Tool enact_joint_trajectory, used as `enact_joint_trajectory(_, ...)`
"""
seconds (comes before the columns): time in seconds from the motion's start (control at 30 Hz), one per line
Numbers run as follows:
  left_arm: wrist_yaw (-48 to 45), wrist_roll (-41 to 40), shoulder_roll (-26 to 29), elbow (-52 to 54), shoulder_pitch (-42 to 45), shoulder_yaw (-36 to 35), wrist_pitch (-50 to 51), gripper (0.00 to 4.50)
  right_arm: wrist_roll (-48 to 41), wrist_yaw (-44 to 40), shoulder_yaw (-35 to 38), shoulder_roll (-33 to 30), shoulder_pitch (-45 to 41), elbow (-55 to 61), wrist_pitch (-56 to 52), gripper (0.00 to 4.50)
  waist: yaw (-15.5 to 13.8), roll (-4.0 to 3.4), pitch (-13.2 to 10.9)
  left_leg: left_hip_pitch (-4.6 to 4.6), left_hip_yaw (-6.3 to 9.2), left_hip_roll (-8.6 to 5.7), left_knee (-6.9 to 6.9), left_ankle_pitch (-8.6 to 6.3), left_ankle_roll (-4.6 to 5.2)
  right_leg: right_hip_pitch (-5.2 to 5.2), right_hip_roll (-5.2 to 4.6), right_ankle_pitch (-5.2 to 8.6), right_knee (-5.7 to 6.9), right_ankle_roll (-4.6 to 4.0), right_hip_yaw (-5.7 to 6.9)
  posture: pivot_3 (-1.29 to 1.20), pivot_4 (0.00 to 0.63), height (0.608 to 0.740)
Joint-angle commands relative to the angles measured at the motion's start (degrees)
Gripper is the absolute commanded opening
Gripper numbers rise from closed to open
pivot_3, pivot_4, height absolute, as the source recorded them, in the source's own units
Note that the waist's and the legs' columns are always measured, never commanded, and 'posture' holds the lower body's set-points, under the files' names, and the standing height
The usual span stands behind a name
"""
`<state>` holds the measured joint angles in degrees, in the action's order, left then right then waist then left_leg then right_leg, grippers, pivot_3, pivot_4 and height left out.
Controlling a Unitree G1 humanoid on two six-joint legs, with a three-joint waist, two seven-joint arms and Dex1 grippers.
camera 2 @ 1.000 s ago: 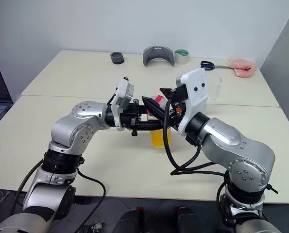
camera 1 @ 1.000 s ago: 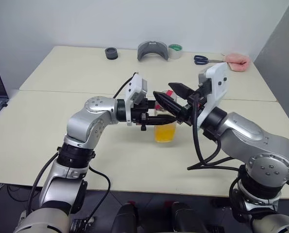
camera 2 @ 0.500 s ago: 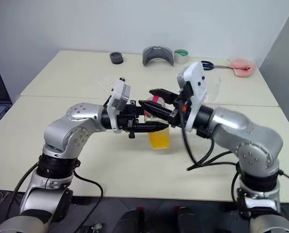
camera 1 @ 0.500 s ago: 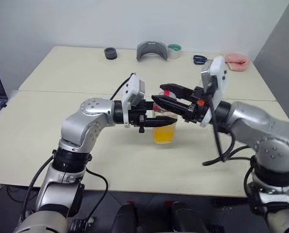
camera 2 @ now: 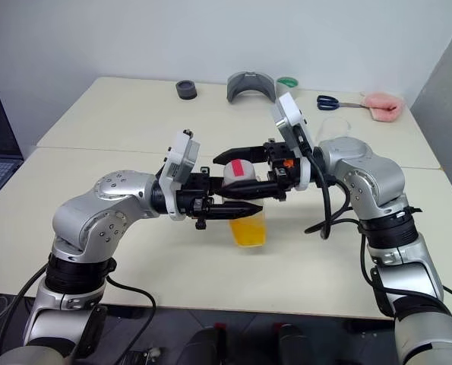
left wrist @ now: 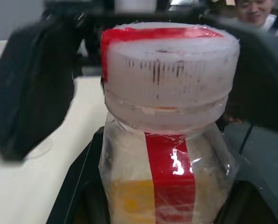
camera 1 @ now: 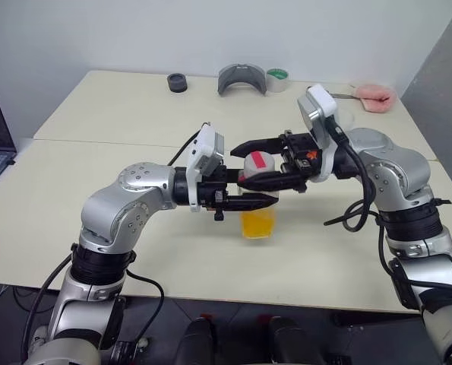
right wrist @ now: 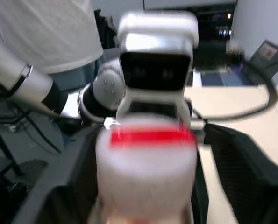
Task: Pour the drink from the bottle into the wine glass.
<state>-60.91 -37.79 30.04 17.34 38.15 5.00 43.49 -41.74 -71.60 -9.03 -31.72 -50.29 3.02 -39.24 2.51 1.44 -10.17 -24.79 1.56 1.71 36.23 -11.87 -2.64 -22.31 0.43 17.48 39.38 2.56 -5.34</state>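
Right gripper [camera 1: 250,161] reaches in level from our right, its two black fingers spread wide with one passing on each side of the cap [camera 1: 259,162], neither visibly touching it. That is the relation we judge the next move turns on: the cap sits squarely between the open fingers, and the bottle's long axis stands upright, across the line the fingers point along, so a straight closing would pinch the cap from both sides and a twist about that upright axis would loosen it.

From the cap outward: it is white with a red band and still on the bottle [camera 1: 257,217], so we read the step as uncapping, with pouring not yet begun. The drink [camera 1: 257,224] fills the lower part of the body. Our left gripper [camera 1: 250,199] comes in level from the opposite side, just below the cap, its fingers pressed together on the bottle's upper body; in the left wrist view the bottle [left wrist: 169,163] sits held between them, its red stripe facing the camera. The bottle's base is lifted well clear of the table [camera 1: 96,114].

So the right hand is the nearer one to the cap, the left the steadying one. The wine glass [camera 2: 333,126] stands well apart, far across the table behind our right arm.
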Motion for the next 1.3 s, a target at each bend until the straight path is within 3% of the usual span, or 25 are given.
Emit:
enact_joint_trajectory(0.03,-0.6,0.0,0.5,-0.4,1.6,-1.1,-2.4,2.16,-3.1,3.8,6.2,-4.0,3.0,8.0,-4.3,4.44,-0.3,0.0,0.0,0.0,-0.02,-0.01,0.0,0.0,0.0,0.0,-0.01,0.0,-0.03,0.0,-0.01,0.0,0.15,0.74)
enact_joint_trajectory(0.2,-1.5,2.3,0.5,-5.5,3.2,-0.4,-6.0,2.16,-8.2,19.0,15.2,-6.4,9.2,21.1,-12.8,4.44,-0.5,0.01,0.0,0.0,-0.06,-0.05,0.0,0.0,0.0,0.0,0.06,0.0,-0.05,0.0,-0.03,0.0,0.15,0.74)
enact_joint_trajectory(0.33,-2.7,3.9,0.2,-8.5,3.8,0.2,-8.4,2.16,-8.2,45.3,18.4,1.1,12.6,35.6,-20.8,4.44,-0.2,0.0,0.0,0.01,-0.04,0.0,-0.02,0.0,0.0,-0.02,0.23,0.0,-0.02,0.0,-0.07,0.0,0.15,0.74)
enact_joint_trajectory(0.5,-3.9,4.9,-0.2,-10.1,4.6,1.2,-9.9,2.16,-7.2,63.1,15.9,11.9,11.2,41.2,-25.7,4.44,0.0,0.0,0.0,0.01,-0.05,-0.02,-0.01,0.01,-0.02,-0.08,0.25,0.01,0.1,0.0,-0.12,0.0,0.15,0.74)
enact_joint_trajectory(0.73,-5.0,5.3,-0.1,-10.9,5.4,1.5,-10.2,2.16,-7.6,68.2,14.1,15.1,10.1,41.8,-26.2,4.44,0.0,0.0,0.0,0.0,-0.08,-0.03,-0.01,0.01,-0.01,-0.07,0.23,0.01,0.05,-0.01,-0.12,0.0,0.15,0.74)
enact_joint_trajectory(1.3,-4.3,4.9,0.3,-9.0,5.0,0.9,-8.6,2.16,-9.0,66.4,12.7,12.8,11.0,40.7,-24.3,4.44,0.5,0.0,0.0,0.0,-0.07,-0.02,-0.02,0.0,-0.01,-0.07,0.24,0.01,0.05,-0.01,-0.12,0.0,0.15,0.74)
